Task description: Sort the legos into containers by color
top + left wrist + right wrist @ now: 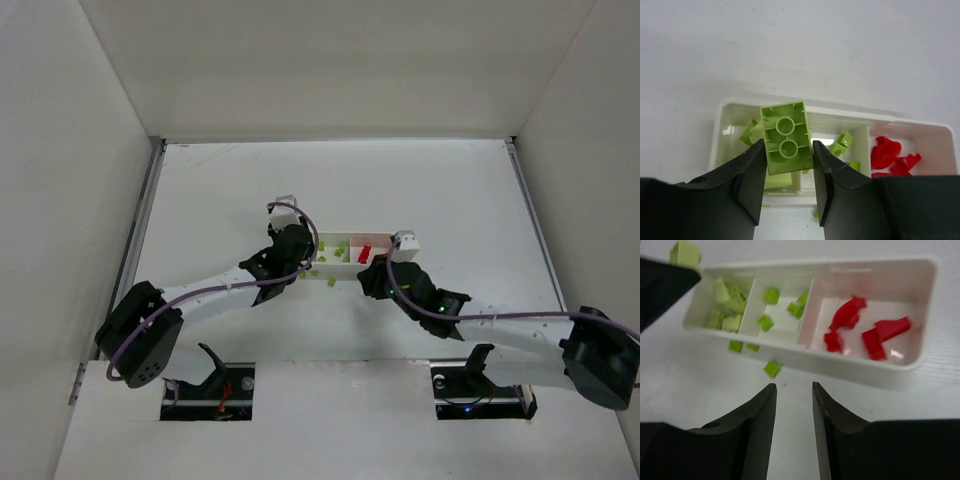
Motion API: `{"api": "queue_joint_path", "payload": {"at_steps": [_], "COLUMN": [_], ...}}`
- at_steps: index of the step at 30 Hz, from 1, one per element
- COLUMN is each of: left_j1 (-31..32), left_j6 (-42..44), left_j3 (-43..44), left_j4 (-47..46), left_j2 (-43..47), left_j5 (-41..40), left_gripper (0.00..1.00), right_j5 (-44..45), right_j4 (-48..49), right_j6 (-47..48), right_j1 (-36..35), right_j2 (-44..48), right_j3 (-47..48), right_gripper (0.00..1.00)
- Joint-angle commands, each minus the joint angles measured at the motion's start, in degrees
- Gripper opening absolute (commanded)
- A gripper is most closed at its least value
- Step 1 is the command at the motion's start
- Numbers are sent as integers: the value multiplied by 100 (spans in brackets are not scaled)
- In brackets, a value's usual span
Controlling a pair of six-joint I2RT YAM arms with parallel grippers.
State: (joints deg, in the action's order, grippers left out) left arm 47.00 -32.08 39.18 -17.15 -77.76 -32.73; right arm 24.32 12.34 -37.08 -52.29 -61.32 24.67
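Sorting is well advanced but not finished. The white tray lies crosswise on the desk. Its compartment at the 3 o'clock end holds only red pieces, several of them. The compartments at the middle and at the 9 o'clock end hold only green pieces. No red piece is visible outside the tray.

The left hand is clamped on a lime brick, hollow underside facing its camera. It holds the brick above the 9 o'clock end of the tray, over or just past the near wall of the green compartment. In my judgement this brick is about to be dropped there.

The right hand hangs low over bare desk on the 6 o'clock side of the tray. Its fingers are apart with nothing between them.

Outstanding: three loose green bricks lie on the desk, close against the tray's 6 o'clock wall. Two are just beside it and one is a little further out, towards the right hand. Those three and the brick in hand appear to be all that is left.
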Motion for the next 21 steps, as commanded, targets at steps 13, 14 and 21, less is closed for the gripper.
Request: {"api": "queue_joint_path", "payload": {"at_steps": [13,14,21], "left_j1": [-460,-468,-521], "left_j6": [-404,-431,-484], "left_j3": [-138,-191,-253], "left_j4": [291,265,159], "left_j2": [-82,-125,-328], "left_j5": [461,426,285], "left_gripper": [23,24,29], "right_j5": [267,258,319], "right_j4": [243,251,181], "right_j6": [254,263,333], "right_j1": [-848,-848,-848], "right_j2": [-2550,-2656,-3131], "right_j3": [1453,1514,1936], "right_gripper": [65,65,65]}}
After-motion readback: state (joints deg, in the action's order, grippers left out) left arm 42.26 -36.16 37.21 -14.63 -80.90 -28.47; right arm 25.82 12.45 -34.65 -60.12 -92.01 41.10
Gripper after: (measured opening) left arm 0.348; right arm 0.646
